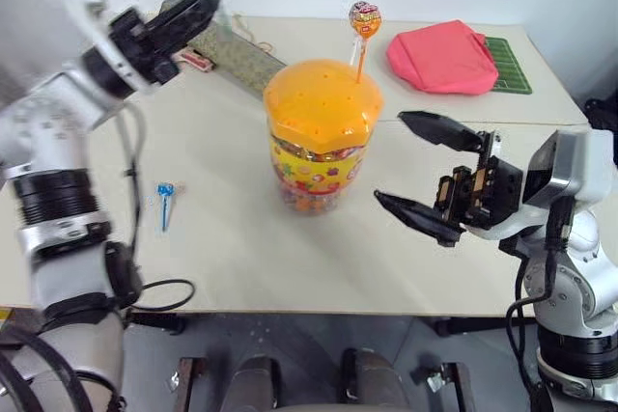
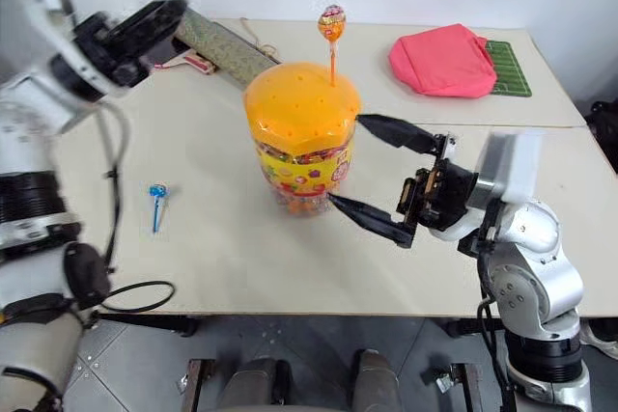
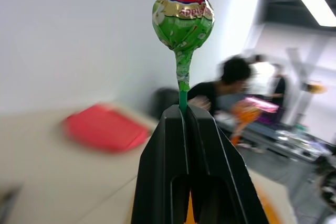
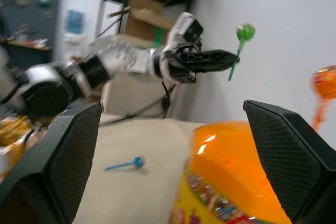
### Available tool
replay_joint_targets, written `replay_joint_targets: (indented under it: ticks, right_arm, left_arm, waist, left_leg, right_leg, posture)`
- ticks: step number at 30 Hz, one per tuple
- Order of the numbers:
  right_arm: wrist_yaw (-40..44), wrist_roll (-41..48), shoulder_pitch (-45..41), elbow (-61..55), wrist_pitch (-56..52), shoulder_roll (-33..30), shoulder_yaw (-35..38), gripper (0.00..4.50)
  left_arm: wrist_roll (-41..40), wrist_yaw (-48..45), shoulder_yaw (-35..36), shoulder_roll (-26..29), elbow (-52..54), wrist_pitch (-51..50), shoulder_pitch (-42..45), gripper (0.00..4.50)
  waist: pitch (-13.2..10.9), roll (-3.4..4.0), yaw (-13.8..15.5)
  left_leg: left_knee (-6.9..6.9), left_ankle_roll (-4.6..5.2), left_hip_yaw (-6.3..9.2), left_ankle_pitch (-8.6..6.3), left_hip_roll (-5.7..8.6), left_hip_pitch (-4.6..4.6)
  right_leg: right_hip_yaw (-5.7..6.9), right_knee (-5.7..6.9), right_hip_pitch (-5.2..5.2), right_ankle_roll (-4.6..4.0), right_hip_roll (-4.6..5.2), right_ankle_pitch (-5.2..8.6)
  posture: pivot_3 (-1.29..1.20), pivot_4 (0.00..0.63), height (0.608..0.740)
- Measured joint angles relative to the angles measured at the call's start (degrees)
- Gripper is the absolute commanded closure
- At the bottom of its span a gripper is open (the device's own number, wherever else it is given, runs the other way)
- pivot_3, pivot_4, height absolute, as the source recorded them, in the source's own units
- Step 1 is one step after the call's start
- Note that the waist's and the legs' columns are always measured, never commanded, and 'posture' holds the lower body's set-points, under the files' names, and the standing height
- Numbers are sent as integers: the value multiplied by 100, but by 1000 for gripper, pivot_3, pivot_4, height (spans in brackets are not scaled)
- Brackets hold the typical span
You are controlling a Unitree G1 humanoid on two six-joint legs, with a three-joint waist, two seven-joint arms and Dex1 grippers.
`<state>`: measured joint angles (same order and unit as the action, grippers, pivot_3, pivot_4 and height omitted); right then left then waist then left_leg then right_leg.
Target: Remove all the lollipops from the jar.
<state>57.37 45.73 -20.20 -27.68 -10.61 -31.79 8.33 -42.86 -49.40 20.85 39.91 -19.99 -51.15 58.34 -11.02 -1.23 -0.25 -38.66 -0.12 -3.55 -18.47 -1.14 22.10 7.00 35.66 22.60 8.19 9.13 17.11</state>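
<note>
- The jar (image 1: 320, 137) stands mid-bench with its orange lid on; one orange lollipop (image 1: 364, 18) is planted by its stick in a lid hole at the far right, so it remains to be pulled.
- A green lollipop (image 3: 183, 19) is raised to the far left of the jar, its stick clamped between the closed fingers of the left gripper (image 1: 196, 13), likely on its way to be set down.
- A blue lollipop (image 1: 165, 192) lies flat on the bench, left of the jar, already out.
- The right gripper (image 1: 425, 173) waits just right of the jar, fingers spread wide and holding nothing, apparently about to pull the orange lollipop.
- A pink pouch (image 1: 442, 57) rests far right, well apart.
</note>
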Motion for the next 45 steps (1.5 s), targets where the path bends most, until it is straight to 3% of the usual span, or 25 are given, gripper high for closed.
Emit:
replay_joint_targets:
  ticks: [4,6,10,13,16,21,24,29,33,40,45]
  right_arm:
    - [723,-175,-84,353,55,-408,-175,0]
    - [1003,-387,-2,614,79,-581,-184,0]
    - [1056,-740,108,867,149,-693,-177,0]
    - [1000,-877,132,922,160,-727,-160,0]
    - [962,-881,161,920,132,-789,-108,0]
    - [737,-780,133,918,-91,-825,-15,0]
    - [182,-564,-120,878,-524,-773,107,0]
    - [-1504,-600,-1164,913,-1962,-718,57,0]
    - [-2287,-539,-2034,1265,-2635,-270,36,0]
    - [-2430,-448,-2461,1438,-3016,133,-131,0]
    - [-2432,-428,-2561,1467,-3092,263,-160,1227]
  left_arm:
    - [170,415,-359,829,1003,-1219,-1749,4470]
    - [264,687,-470,797,1348,-1572,-2497,4470]
    - [666,1388,-533,482,2162,-1301,-3512,4470]
    - [726,1524,-590,352,2467,-1198,-3812,4470]
    - [719,1591,-603,349,2591,-1284,-3840,3862]
    - [722,1275,-623,500,2561,-1046,-3814,2363]
    - [641,683,-471,640,2543,-499,-3672,1461]
    - [490,-538,-61,819,2453,860,-3471,51]
    - [-58,-1026,268,314,2360,1466,-2975,51]
    - [-579,-1186,336,-73,2357,1621,-2749,51]
    - [-638,-1135,351,-79,2302,1724,-2742,0]
  waist:
    - [0,0,6]
    - [-7,-11,91]
    - [-7,-11,174]
    - [-6,-11,167]
    - [-5,-8,161]
    - [-5,-8,160]
    - [-5,-8,159]
    - [-6,-2,138]
    - [-6,-2,143]
    - [-6,-2,131]
    - [-6,-2,91]
  left_leg:
    - [-5,8,-2,-9,5,0]
    - [-33,7,16,-10,1,25]
    - [-45,7,17,-12,7,21]
    - [-43,2,16,-14,3,19]
    - [-39,1,11,-15,3,15]
    - [-39,1,8,-14,3,15]
    - [-40,0,4,-14,2,15]
    - [-35,-3,-3,-16,-2,15]
    - [-39,-3,-4,-16,-3,20]
    - [-38,2,-4,-19,-2,21]
    - [-37,2,-4,-19,-3,21]
  right_leg:
    - [-8,0,-1,1,6,-1]
    - [6,-1,-1,1,4,-1]
    - [-8,-6,-11,4,7,-2]
    - [-6,-5,-10,4,4,-2]
    - [-8,-5,-10,4,4,-2]
    - [-7,-5,-9,4,4,-2]
    - [-8,-7,-7,4,4,-2]
    - [-8,-4,1,1,2,-1]
    - [-7,-3,2,1,0,-1]
    - [-5,-3,2,4,0,-2]
    - [-5,-2,3,4,0,-2]
  posture:
    - [0,150,740]
    - [0,150,740]
    - [0,150,740]
    - [0,150,740]
    - [0,150,740]
    - [0,150,740]
    - [0,150,740]
    - [0,150,740]
    - [0,150,740]
    - [0,150,740]
    - [0,150,740]
